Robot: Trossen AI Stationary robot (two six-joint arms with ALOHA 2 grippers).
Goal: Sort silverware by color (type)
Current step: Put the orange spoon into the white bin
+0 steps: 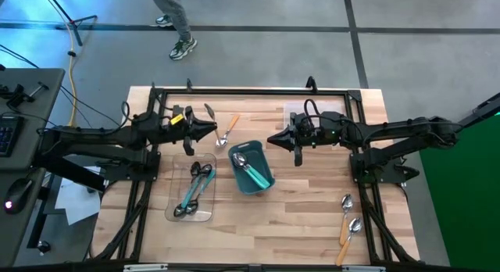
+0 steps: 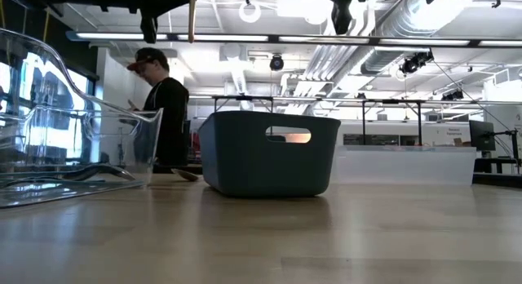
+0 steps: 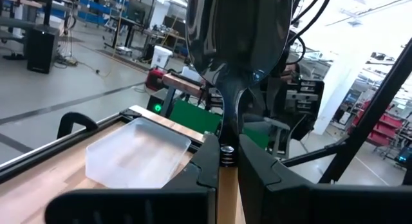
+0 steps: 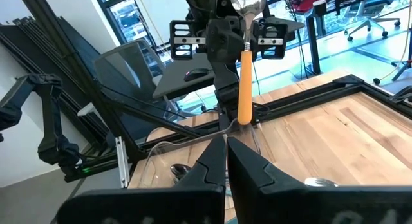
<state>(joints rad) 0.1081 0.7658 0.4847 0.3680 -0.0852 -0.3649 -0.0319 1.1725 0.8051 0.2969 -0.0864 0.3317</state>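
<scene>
My left gripper (image 1: 212,130) hovers over the far-left part of the table, shut on an orange-handled spoon (image 4: 245,82). Its shiny bowl (image 3: 238,31) points up. My right gripper (image 1: 271,139) faces it across the middle, shut and empty (image 4: 226,147). A teal bin (image 1: 251,169) between and nearer holds teal-handled spoons. A clear tray (image 1: 193,192) at the near left holds teal and dark spoons lying flat. Another orange-handled spoon (image 1: 228,130) lies on the table by the bin, and two more (image 1: 348,221) lie near the right front. My left gripper pinches the spoon between its two fingers at the neck, where the metal meets the orange handle (image 3: 226,156). The fingers (image 3: 257,166) come level from the table's left and lie across the spoon. The spoon stands upright and lifted clear, bowl up, the handle (image 2: 192,15) hanging below.
A second clear tray (image 3: 138,153) sits at the far right of the table. A black frame (image 1: 250,91) runs around the table's edges. Bare wood lies in front of the bin. A person (image 2: 163,104) stands in the room beyond the far edge.
</scene>
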